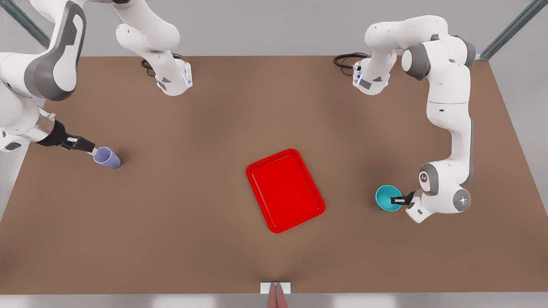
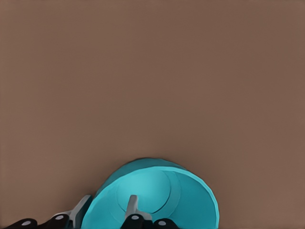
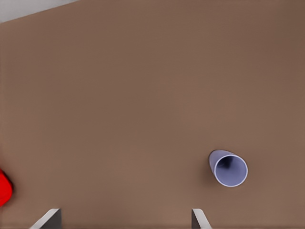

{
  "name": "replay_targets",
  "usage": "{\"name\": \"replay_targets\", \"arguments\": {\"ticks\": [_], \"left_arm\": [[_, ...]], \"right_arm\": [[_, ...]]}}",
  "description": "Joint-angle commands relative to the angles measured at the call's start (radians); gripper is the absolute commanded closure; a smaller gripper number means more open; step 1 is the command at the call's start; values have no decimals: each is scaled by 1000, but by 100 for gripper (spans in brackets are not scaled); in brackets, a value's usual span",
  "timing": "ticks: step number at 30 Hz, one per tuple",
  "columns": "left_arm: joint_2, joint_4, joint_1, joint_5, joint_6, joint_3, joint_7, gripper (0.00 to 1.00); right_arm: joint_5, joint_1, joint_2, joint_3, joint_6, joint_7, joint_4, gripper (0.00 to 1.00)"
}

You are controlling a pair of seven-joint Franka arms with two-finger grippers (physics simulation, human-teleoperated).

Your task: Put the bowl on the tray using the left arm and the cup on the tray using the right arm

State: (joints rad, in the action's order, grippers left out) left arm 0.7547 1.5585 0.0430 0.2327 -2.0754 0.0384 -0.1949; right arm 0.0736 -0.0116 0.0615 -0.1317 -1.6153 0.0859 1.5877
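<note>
The teal bowl is at the front view's right, beside the tray. My left gripper is open around its rim: in the left wrist view one finger is inside the bowl and the other outside its wall, gripper. The lavender cup stands at the front view's left. My right gripper hovers over the table near it, open and holding nothing; in the right wrist view the cup lies off to one side of the gripper. The red tray lies mid-table, holding nothing.
Both arm bases stand at the far edge of the brown table, with black cables behind them. A small white bracket sits at the near edge. A corner of the tray shows in the right wrist view.
</note>
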Motion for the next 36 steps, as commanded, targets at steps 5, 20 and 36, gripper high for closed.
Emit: {"name": "replay_targets", "arguments": {"ticks": [5, 20, 36], "left_arm": [[9, -5, 0, 4, 0, 0, 15, 79], [-38, -133, -270, 79, 84, -178, 750, 79], [-18, -187, -327, -41, -28, -166, 801, 0]], "right_arm": [[0, -8, 1, 0, -2, 0, 2, 0], [0, -7, 11, 1, 0, -2, -3, 0], [2, -8, 9, 1, 6, -6, -2, 0]]}}
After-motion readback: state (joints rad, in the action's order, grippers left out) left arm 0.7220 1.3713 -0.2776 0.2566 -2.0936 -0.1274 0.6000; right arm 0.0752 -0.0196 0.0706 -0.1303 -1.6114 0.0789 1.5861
